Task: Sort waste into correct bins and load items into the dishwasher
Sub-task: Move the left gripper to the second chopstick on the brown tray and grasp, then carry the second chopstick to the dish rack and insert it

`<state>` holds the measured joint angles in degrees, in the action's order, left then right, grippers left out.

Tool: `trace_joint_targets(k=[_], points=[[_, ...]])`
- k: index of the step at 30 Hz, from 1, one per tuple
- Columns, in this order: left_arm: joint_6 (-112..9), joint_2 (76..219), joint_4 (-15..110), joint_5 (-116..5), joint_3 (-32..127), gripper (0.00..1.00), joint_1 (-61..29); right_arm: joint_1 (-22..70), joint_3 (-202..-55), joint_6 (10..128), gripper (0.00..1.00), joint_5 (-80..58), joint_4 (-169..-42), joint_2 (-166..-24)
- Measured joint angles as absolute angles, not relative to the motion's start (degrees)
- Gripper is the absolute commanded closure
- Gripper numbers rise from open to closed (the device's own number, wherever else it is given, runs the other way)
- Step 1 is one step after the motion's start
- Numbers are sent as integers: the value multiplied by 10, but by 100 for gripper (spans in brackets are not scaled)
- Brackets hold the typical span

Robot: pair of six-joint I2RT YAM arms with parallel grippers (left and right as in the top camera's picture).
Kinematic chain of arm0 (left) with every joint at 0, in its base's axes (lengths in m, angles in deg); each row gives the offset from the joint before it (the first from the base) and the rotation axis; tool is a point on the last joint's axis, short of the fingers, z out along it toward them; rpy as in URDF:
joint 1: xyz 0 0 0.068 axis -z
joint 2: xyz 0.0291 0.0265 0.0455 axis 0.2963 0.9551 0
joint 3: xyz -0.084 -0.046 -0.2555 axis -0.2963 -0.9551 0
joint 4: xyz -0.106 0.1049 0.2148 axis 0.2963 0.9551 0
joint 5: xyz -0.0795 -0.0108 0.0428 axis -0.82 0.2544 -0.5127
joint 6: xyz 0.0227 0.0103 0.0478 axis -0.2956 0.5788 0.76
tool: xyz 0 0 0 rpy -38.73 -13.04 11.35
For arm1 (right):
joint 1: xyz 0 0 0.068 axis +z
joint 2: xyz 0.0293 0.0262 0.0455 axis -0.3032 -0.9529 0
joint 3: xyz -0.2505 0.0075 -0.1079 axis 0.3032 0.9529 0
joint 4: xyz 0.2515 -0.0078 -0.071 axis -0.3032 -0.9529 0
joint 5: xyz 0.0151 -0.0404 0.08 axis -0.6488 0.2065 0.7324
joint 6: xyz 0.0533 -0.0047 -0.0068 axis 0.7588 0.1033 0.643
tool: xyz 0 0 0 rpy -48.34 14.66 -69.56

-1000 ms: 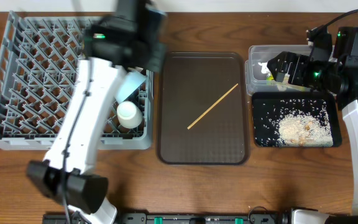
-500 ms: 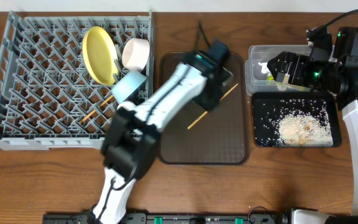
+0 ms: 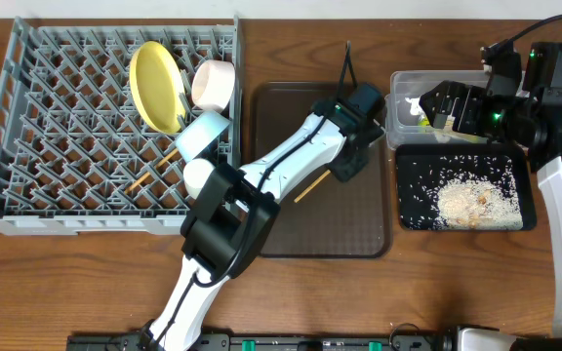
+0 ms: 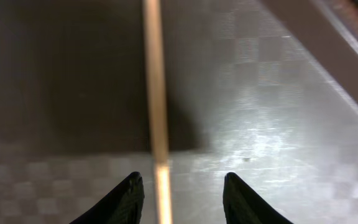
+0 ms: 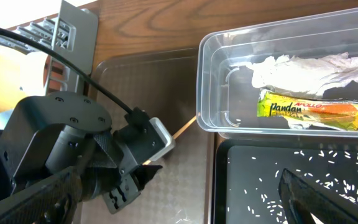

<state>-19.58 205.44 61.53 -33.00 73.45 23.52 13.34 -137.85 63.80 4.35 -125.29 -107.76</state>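
One wooden chopstick (image 3: 309,186) lies diagonally on the dark brown serving tray (image 3: 291,117). My left gripper (image 3: 349,162) is open and low over its middle. In the left wrist view the chopstick (image 4: 155,93) runs between the open fingers (image 4: 182,186). The grey dish rack (image 3: 57,146) holds the yellow plate (image 3: 154,73), white bowl (image 3: 213,85), light blue bowl (image 3: 201,135), cream cup (image 3: 200,176) and the other chopstick (image 3: 152,173). My right gripper (image 5: 179,205) is open and empty above the bins. The clear tub (image 5: 213,81) holds white paper (image 5: 309,65) and the wrapper (image 5: 316,109).
The black tray (image 3: 413,166) holds scattered rice and a rice heap (image 3: 471,203); it also shows in the right wrist view (image 5: 278,180). The clear tub (image 3: 396,122) sits just behind it. The left arm stretches across the serving tray from the front.
My left arm has swung from over the dish rack to the right, onto the serving tray, and now sits over the chopstick's middle. The right arm has not moved.
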Motion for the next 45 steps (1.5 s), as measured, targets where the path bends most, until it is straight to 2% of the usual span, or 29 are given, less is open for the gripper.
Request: trace_joint_targets(k=[19,20,23,24,34,40,45], points=[[-195,2087,605,-310,735,58,225,133,-1379,638,1,43,-1253,-1078],[-196,2087,606,-315,735,61,225,133,-1379,638,1,43,-1253,-1078],[-201,2088,614,-334,735,81,224,133,-1379,638,1,43,-1253,-1078],[-202,2088,618,-338,735,92,224,133,-1379,638,1,43,-1253,-1078],[-227,2088,666,-369,743,93,216,133,-1379,638,1,43,-1253,-1078],[-246,2084,717,-370,766,93,180,133,-1379,638,1,43,-1253,-1078],[-254,2013,722,-370,767,93,143,133,-1379,638,1,43,-1253,-1078]])
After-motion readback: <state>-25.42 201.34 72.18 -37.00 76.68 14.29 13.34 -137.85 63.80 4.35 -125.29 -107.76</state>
